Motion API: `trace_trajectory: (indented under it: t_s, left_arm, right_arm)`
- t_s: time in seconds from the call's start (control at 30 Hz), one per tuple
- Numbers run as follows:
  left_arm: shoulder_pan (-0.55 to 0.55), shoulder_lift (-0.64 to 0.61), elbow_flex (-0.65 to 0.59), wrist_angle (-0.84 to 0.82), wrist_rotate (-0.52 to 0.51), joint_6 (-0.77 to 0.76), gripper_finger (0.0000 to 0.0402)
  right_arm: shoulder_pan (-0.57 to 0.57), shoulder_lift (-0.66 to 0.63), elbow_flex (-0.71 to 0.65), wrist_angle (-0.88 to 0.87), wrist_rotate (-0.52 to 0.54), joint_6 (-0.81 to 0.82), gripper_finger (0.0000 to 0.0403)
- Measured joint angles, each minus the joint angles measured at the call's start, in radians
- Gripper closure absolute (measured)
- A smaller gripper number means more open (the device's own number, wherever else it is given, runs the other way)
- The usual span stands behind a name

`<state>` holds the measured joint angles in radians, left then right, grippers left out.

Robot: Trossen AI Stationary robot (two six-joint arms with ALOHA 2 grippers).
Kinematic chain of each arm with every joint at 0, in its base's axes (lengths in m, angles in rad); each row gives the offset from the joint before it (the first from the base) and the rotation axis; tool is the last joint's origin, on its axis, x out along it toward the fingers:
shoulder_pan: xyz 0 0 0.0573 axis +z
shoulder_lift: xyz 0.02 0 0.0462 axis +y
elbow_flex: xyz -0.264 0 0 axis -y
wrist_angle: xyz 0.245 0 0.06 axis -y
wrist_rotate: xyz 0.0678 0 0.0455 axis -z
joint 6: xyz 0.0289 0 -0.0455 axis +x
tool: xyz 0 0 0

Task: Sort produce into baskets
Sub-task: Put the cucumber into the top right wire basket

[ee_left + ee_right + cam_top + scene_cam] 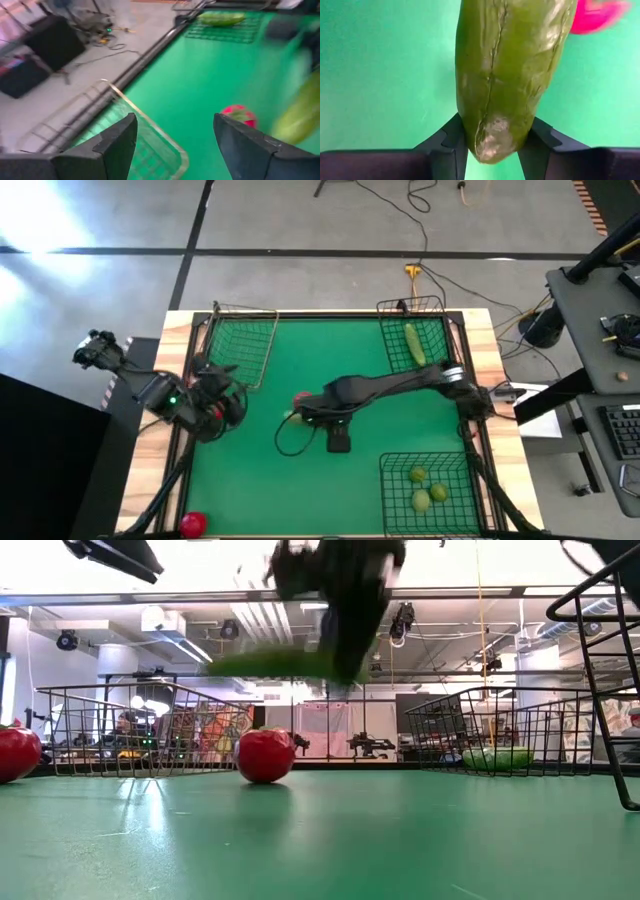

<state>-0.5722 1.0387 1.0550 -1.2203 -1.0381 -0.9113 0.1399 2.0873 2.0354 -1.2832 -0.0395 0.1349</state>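
Observation:
My right gripper (298, 413) is over the middle of the green mat, shut on a long green cucumber (500, 70), which shows blurred above the mat in the low view (285, 663). A red tomato (301, 397) lies on the mat right by it (265, 755). My left gripper (218, 404) is open and empty at the mat's left, beside the far-left wire basket (243, 340). The far-right basket (432, 315) holds another cucumber (414, 343). The near-right basket (395, 480) holds three limes (428, 489). My right gripper pinches the cucumber between its two fingers (447, 145) at one end (492, 132). The rest of it reaches out past the fingers. It is lifted clear of the mat and lies about level in the low view.
A second tomato (193, 524) lies at the mat's near left corner. The far-left basket's rim (150, 125) is close under my left gripper. Open mat lies between the baskets.

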Motion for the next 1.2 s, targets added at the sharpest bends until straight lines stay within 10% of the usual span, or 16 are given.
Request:
trace_trajectory:
  t_s: [0.5,0.87,1.2]
  left_arm:
    - [0.211,-0.030,-0.003,0.016,0.013,0.350,0.0157]
    - [0.209,-0.047,-0.024,0.034,0.220,0.219,0.0157]
    - [0.209,-0.044,-0.063,0.101,0.325,0.218,0.0157]
  right_arm:
    - [-0.209,-0.680,-0.303,-0.160,0.650,0.498,0.0275]
    - [-0.707,-0.882,-0.897,0.016,0.332,0.660,0.0273]
    - [-0.854,-0.777,-1.100,0.192,0.167,0.572,0.0259]
